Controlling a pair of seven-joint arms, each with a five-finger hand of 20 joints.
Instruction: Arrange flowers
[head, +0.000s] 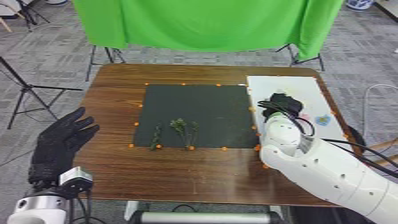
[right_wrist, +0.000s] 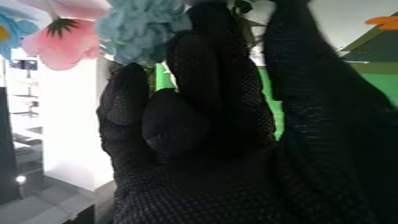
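Left hand (head: 62, 142), fingers apart, beside tabletop (head: 191, 172); green sprigs (head: 180, 128) lengthwise away on dark mat (head: 191, 100). Blue flower (head: 323, 120) on white board (head: 280, 84), rightward and nearside of right hand (head: 282, 103), farther off than pink and teal flowers; grip impossible to tell.
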